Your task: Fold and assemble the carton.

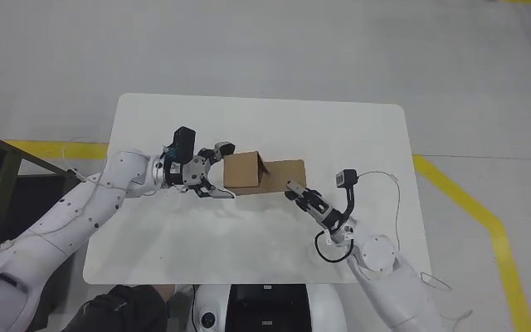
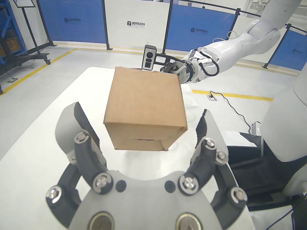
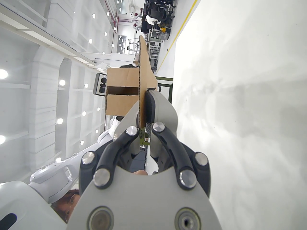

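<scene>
Your left claw (image 1: pixel 222 171) stands open in the top view, with one finger on either side of the near end of the carton (image 1: pixel 253 173). The carton lies between both claws, over the white table (image 1: pixel 348 124). Your right claw (image 1: pixel 292 190) is clamped on the carton's far end.

From the left wrist, the left claw (image 2: pixel 141 111) gapes wide. The carton (image 2: pixel 144 96) sits just ahead of it, between the fingers (image 2: pixel 79 120) with a gap to each, its closed end towards the claw. Shadow lies under it on the table (image 2: pixel 36 144), so it looks lifted. Beyond the carton, the right claw (image 2: pixel 169 68) meets its far edge.

From the right wrist, the right claw (image 3: pixel 143 111) is pinched on a flap (image 3: pixel 145 68) of the carton (image 3: pixel 120 80), which shows edge-on between the pads. The carton's body lies just past the fingertips, and a slot between two end flaps faces the claw.
</scene>
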Available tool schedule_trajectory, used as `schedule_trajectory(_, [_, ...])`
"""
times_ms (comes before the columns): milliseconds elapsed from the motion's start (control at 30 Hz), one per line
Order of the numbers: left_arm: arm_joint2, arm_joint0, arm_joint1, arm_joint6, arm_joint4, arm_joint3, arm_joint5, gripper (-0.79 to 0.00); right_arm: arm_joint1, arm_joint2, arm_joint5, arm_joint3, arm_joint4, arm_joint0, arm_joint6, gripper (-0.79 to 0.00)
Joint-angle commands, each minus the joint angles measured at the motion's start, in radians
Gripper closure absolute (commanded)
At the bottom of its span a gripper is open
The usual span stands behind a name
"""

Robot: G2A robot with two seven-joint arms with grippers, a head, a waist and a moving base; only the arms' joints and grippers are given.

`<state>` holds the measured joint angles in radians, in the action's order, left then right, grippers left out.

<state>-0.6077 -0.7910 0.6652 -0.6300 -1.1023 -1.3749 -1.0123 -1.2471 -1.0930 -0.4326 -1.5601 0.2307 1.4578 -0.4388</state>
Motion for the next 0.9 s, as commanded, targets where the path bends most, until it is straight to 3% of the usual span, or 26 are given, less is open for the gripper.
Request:
schedule_trajectory(0, [0.006,0.005,0.003,0.010,-0.007,0.006,0.000,-0.785,-0.001,0.000,-0.004,0.005,0.007,-0.002,0.003,0.000])
schedule_trajectory(567, [-0.005,0.008,0.026,-0.010,-0.078,0.024,0.000,-0.785,-0.008,0.018,-0.019,0.022,0.004,-0.002,0.016,0.000])
schedule_trajectory(767, [-0.006,0.012,0.031,-0.008,-0.080,0.033,0.000,-0.573,-0.010,0.023,-0.027,0.029,-0.003,-0.001,0.023,0.000])
schedule_trajectory(867, [-0.005,0.013,0.033,-0.005,-0.077,0.036,0.000,-0.557,-0.011,0.024,-0.032,0.030,-0.011,0.000,0.029,0.000])
